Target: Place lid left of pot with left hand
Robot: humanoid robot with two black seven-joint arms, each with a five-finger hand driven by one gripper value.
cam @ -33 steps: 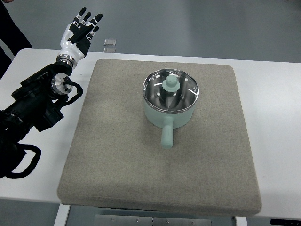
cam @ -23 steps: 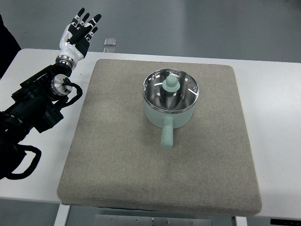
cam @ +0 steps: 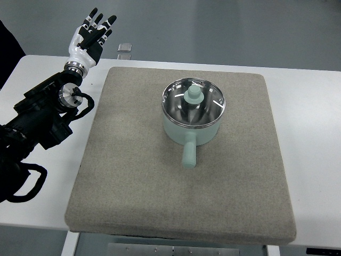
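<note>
A mint-green pot (cam: 192, 128) with a short handle pointing toward me stands on the grey mat (cam: 133, 176). Its glass lid (cam: 193, 101), steel-rimmed with a mint knob, sits on top of the pot. My left hand (cam: 92, 33) is raised at the upper left, beyond the table's far edge, well away from the pot. Its fingers are spread and hold nothing. The black left arm (cam: 40, 120) runs in from the left edge over the white table.
The mat covers most of the white table (cam: 309, 133). A small flat grey object (cam: 125, 48) lies just past the table's far edge. A dark shape, perhaps a person's sleeve (cam: 9, 50), shows at the upper left corner.
The dark shape at the upper left has drawn back toward the edge. My left hand has barely shifted; the pot and lid have not moved.
</note>
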